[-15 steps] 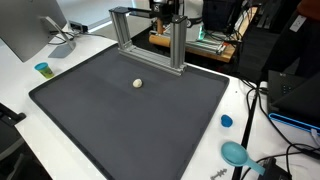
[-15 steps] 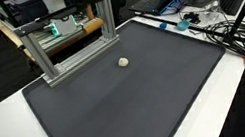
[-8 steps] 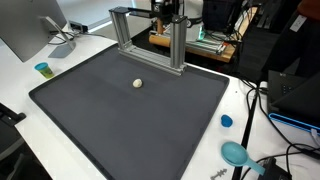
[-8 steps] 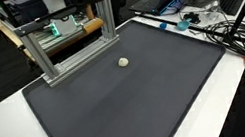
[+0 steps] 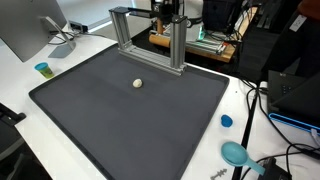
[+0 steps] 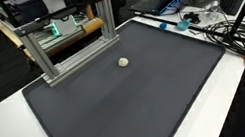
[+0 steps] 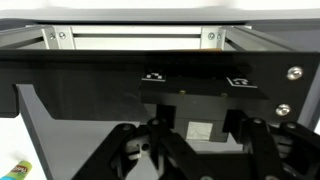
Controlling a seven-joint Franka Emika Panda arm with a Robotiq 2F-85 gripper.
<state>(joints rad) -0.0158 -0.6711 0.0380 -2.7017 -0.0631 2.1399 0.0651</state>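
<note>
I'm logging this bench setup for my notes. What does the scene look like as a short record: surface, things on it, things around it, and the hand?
surface: dark mat on a white table
on the mat: small pale ball, lying alone
far edge of mat: metal frame, upright
beside the mat: blue cup; blue cap
hand: hand close to the metal frame, well apart from the ball
hand state: partly open
</note>
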